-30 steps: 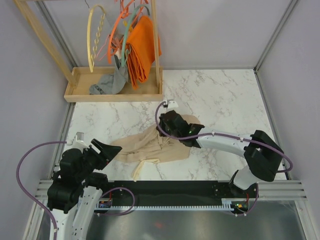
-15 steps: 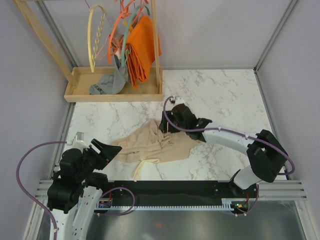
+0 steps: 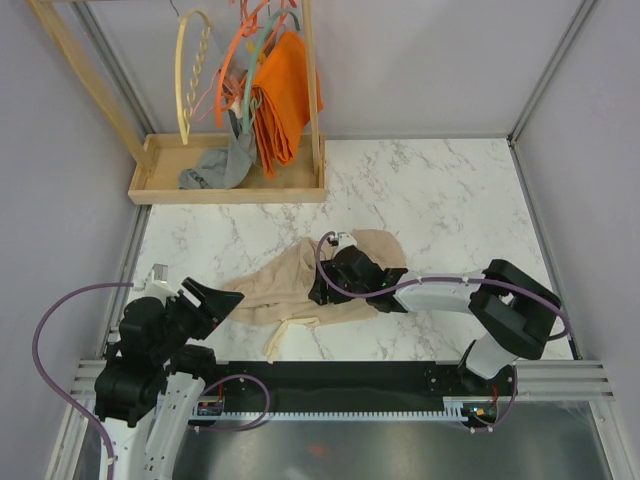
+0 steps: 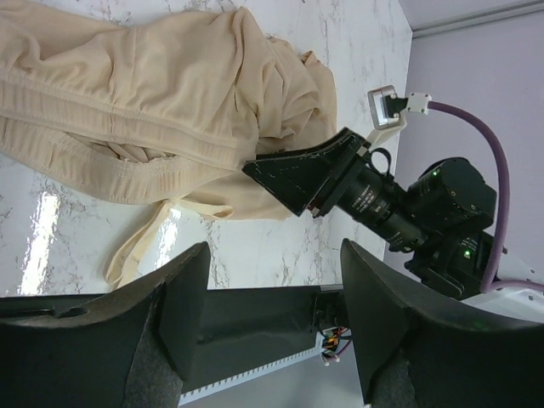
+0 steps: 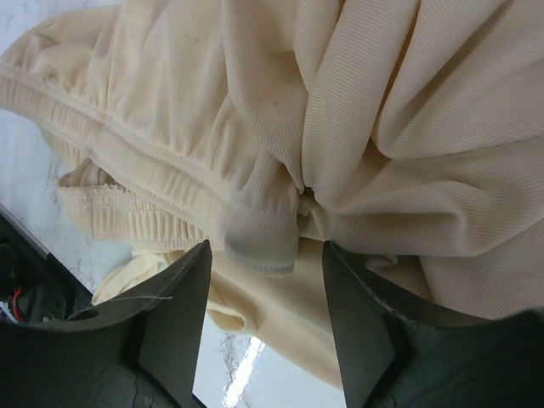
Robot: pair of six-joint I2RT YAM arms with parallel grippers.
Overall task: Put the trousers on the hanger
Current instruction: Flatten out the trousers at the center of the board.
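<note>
The beige trousers [image 3: 275,285] lie crumpled on the marble table, with the drawstring [image 3: 285,333] trailing toward the near edge. My right gripper [image 3: 318,288] is low over the middle of the heap. It is open, its fingers astride a fold of the waistband [image 5: 255,246] of the trousers [image 5: 357,110]. My left gripper [image 3: 230,303] hovers open and empty at the left end of the trousers [image 4: 144,93], and its wrist view shows the right gripper [image 4: 297,180] on the cloth. The pale yellow hanger [image 3: 188,75] hangs on the rack at the back left.
A wooden tray [image 3: 160,190] under the rack holds a small grey garment [image 3: 212,170]. Orange hangers, a teal hanger and an orange cloth [image 3: 285,100] hang beside the pale hanger. A black rail [image 3: 330,385] runs along the near edge. Grey walls close in both sides.
My right gripper opened and let go of the cloth, lifted away slightly, then moved left and nearer onto the waistband. The left arm has not moved.
</note>
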